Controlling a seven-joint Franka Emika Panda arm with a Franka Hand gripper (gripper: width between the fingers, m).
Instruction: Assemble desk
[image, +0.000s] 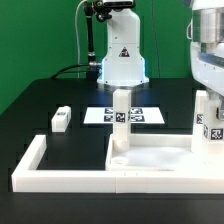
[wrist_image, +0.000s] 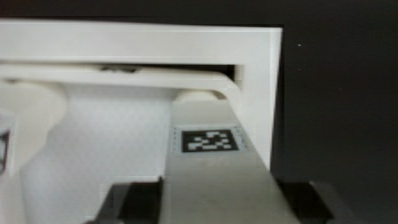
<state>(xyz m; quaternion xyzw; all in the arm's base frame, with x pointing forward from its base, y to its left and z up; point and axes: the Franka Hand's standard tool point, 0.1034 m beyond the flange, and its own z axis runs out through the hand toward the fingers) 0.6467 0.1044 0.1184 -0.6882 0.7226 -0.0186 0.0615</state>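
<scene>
The white desk tabletop (image: 155, 156) lies flat inside the border rail. One white leg (image: 121, 121) stands upright at the tabletop's corner on the exterior view's left. At the corner on the exterior view's right, my gripper (image: 206, 108) reaches down and is shut on a second tagged leg (image: 205, 128), which stands upright on the panel. In the wrist view this leg (wrist_image: 214, 140) runs between my dark fingers (wrist_image: 135, 203) down to the tabletop (wrist_image: 125, 48). Its lower end meets the panel's corner. A third leg (image: 61, 118) lies loose on the black table.
The long white U-shaped border rail (image: 30, 162) frames the tabletop along the front and the exterior view's left. The marker board (image: 140, 115) lies behind the standing leg. The robot base (image: 122, 62) stands at the back.
</scene>
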